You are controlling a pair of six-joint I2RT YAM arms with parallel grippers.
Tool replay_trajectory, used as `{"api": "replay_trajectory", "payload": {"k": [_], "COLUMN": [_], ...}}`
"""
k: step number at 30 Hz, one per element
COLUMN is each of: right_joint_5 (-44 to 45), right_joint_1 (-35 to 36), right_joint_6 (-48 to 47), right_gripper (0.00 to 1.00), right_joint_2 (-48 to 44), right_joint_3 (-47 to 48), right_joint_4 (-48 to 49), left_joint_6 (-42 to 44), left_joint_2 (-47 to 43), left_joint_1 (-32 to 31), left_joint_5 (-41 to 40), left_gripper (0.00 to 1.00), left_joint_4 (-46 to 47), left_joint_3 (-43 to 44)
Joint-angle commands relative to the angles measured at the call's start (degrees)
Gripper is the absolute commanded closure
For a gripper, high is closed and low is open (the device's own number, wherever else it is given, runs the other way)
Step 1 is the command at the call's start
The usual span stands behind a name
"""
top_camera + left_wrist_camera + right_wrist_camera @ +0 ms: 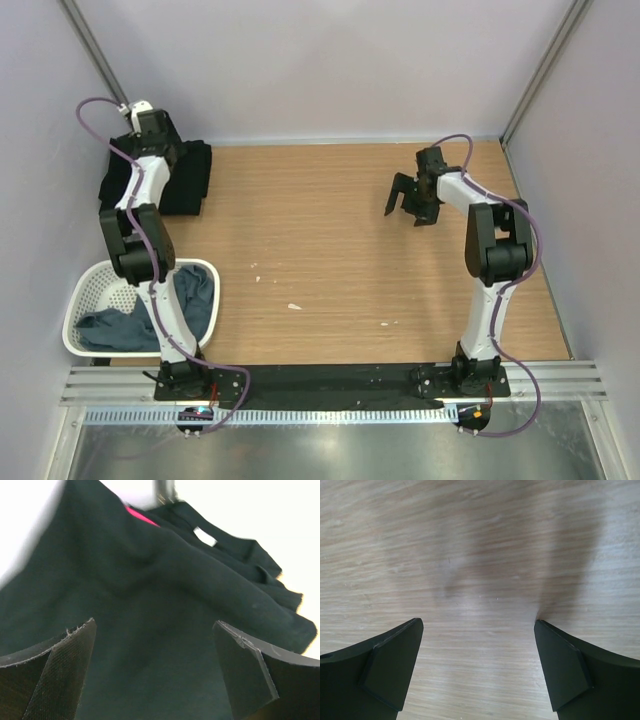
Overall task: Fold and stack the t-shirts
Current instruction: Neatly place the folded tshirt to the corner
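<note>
Left tool [155, 630] released, poised close over the black tee [165, 590] at far left; red tee [141, 516] peeks out behind; right tool [479, 625] released above the table [485, 545].

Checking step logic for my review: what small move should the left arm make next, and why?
Probably lift the left gripper clear of the black t-shirt: its jaws stand open, holding nothing, right over it, and a grey-blue t-shirt lies crumpled in the basket.
</note>
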Motion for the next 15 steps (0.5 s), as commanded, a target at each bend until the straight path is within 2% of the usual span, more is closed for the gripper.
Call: {"api": "replay_trajectory", "payload": {"k": [1,10,15], "right_joint_5": [-0.7,0.7,1.6], "right_joint_1": [0.5,0.5,0.5], "right_joint_6": [-0.6,0.1,-0.2], "right_gripper": [0.00,0.00,0.00], "right_joint_2": [-5.7,-14.0,-19.1], "right_joint_3": [-1.2,2.9,3.0], "right_joint_4": [1.7,1.7,1.3], "left_joint_6": [-6.5,-8.1,-10.6], "left_joint_2": [4.2,9.1,2.1], "left_joint_1": [0.2,0.3,0.3], "left_joint_5": [7.0,17.0,19.5], "left_gripper": [0.00,0.00,0.00], "left_joint_4": [-3.2,-6.1,-2.7], "left_joint_3": [4.0,8.4,3.3]}}
